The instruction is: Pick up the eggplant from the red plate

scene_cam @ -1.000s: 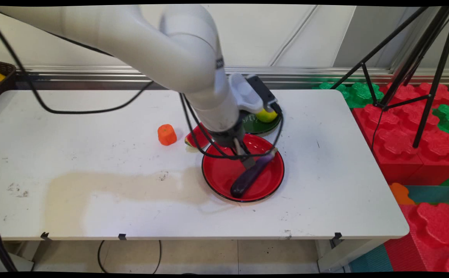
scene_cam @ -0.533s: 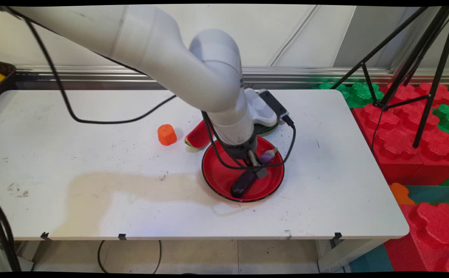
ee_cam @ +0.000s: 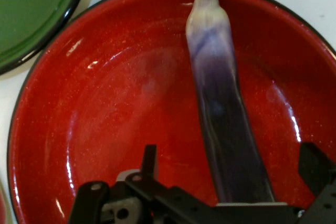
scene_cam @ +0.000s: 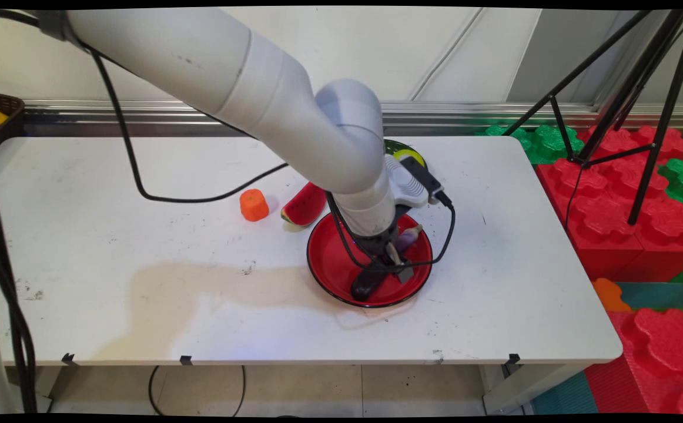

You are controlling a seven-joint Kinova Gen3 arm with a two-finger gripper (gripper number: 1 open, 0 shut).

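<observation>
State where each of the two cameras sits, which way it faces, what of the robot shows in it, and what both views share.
Main view: fixed above the table's near side, looking down across the white table toward the wall; shows the white arm, its cables and the hand low over the red plate.
Hand view: mounted on the hand, looking along it into the red plate; shows only the black linkage and fingers flanking the eggplant.
Shared: red plate, eggplant, green plate.

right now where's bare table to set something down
Free: the whole left half of the table, left of the orange, and the strip right of the red plate. Crowded: plate with eggplant and gripper, watermelon slice, green plate behind.
</observation>
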